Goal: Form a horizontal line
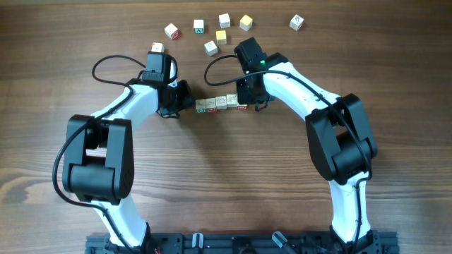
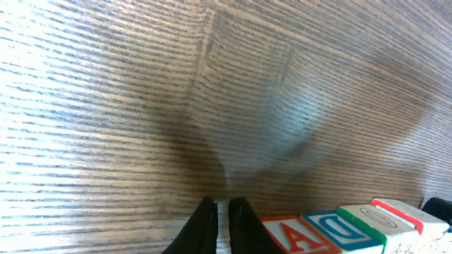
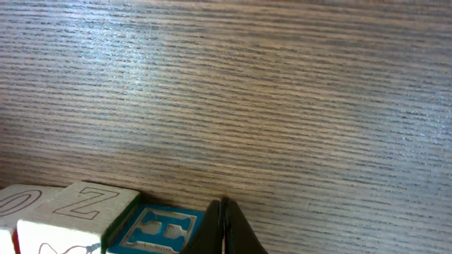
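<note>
Blocks in a short row (image 1: 221, 104) lie side by side and touching on the counter (image 1: 226, 176), running left to right between the two arms. The line looks as good as formed; all that seems left is squaring up its ends. The left hand (image 2: 220, 212) sits at the row's left end, fingers pressed nearly together, pinching nothing. The right hand (image 3: 223, 212) is pressed together at the right end, also empty. Toward the far edge, well apart, lie loose blocks (image 1: 224, 20). No containers show.
</note>
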Robot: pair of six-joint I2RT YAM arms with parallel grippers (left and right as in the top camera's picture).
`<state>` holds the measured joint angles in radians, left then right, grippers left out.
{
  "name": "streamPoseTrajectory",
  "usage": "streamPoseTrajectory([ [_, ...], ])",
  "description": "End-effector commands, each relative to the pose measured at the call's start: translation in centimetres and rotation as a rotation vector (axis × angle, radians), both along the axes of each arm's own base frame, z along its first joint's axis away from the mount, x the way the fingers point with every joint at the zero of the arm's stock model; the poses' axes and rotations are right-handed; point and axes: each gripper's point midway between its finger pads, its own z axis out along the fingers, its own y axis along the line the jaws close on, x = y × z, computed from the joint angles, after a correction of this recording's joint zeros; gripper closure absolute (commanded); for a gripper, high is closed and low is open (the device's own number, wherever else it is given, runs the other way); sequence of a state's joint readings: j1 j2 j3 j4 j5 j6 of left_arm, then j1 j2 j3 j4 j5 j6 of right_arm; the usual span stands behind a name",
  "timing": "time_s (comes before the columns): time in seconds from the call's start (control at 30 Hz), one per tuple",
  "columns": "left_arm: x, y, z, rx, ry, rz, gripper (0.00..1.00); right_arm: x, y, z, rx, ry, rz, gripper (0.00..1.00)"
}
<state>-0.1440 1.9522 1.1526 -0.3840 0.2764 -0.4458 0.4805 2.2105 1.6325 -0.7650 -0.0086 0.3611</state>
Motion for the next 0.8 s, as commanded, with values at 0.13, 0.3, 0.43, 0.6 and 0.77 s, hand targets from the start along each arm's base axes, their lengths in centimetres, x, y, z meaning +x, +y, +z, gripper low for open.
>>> streamPoseTrajectory([
  [0.13,-0.3,0.2,-0.8,0.025,0.009,-0.017,0.90,0.2,0.3,-0.7,0.014,-0.001,0.021,0.95],
  [0.3,-0.3,0.2,-0.8,0.025,0.009,-0.017,0.90,0.2,0.3,-0.7,0.015,0.000,0.021,0.96],
  [0.43,-0.3,0.2,-0.8,0.025,0.010,-0.017,0.90,0.4,-0.1,-0.7,-0.007,-0.009,0.016,0.96],
  [0.6,-0.5,0.3,-0.9,0.026,0.016,-0.017,0.90,1.4,-2.6,-0.6,-0.145,-0.069,-0.024,0.96],
  [0.77,-0.1,1.8,-1.1,0.101,0.003,0.018,0.91,3.3,-3.4,0.4,-0.162,-0.137,-0.062,0.96],
])
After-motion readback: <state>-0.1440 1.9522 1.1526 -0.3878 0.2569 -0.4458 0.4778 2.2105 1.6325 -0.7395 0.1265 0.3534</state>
